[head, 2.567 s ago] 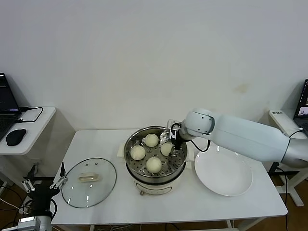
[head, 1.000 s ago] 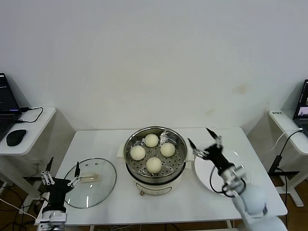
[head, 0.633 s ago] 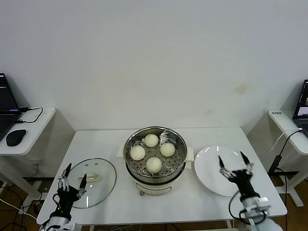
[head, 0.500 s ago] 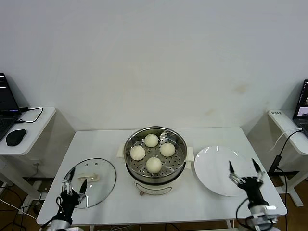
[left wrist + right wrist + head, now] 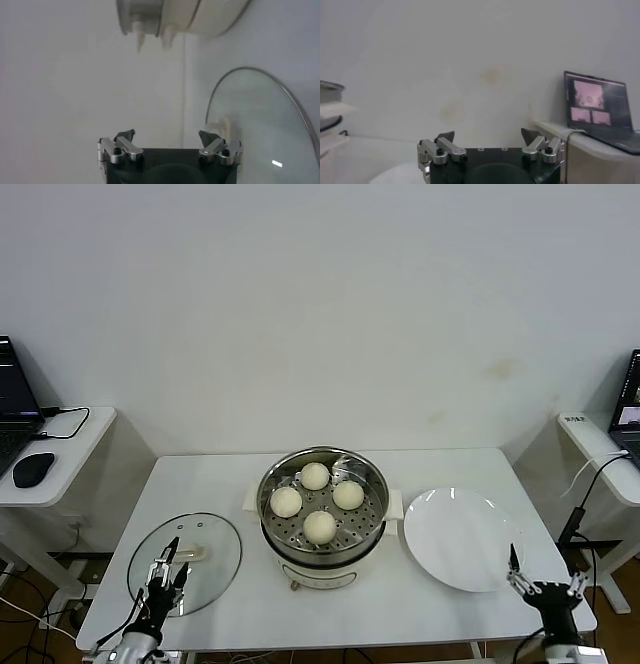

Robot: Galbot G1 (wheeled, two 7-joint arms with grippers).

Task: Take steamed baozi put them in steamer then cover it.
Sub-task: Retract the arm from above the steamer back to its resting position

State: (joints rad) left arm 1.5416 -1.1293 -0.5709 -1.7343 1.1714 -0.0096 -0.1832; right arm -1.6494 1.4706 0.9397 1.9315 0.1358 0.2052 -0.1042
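Nearest you, your left pincer (image 5: pixel 166 577) sits low at the front edge of the white desk (image 5: pixel 220 474), fingers spread and holding nothing, just over the near rim of the round transparent glass cover (image 5: pixel 185 562) with its cream-white oblong handle. That cover lies flat on the desk, apart from the pot. Your right pincer (image 5: pixel 545 587) is low at the front right corner, also spread and empty, just beside the flat white plate (image 5: pixel 462 537). Farther back, between cover and plate, stands the round shiny stainless-steel steamer (image 5: pixel 323 508) on its cream-white base, uncovered. Four smooth cream-white steamed baozi (image 5: pixel 319 526) rest on its perforated tray.
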